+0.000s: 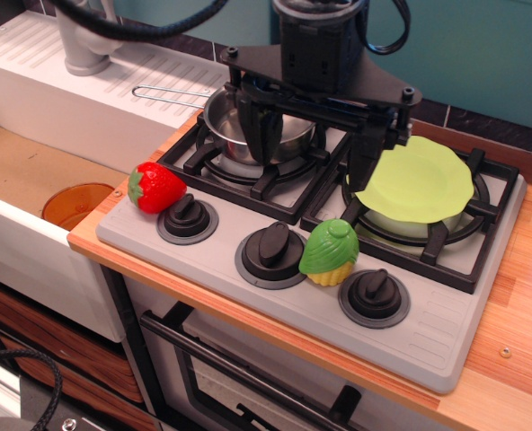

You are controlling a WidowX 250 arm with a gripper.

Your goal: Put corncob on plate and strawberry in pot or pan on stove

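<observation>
Grey stove (446,346) on a wooden counter, corncob (330,252) sitting between two knobs, strawberry (156,187) at the left corner. My gripper (313,148) hangs spread wide over the burners, nothing in it.

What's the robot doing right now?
Gripper jaws open, empty, above stove. Corncob and strawberry untouched by knobs. Plate, pan clear.

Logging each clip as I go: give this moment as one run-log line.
gripper: open, empty, above stove | green-husked toy corncob: by knobs, off lime-green plate | red toy strawberry: stove front-left, outside steel pan
</observation>
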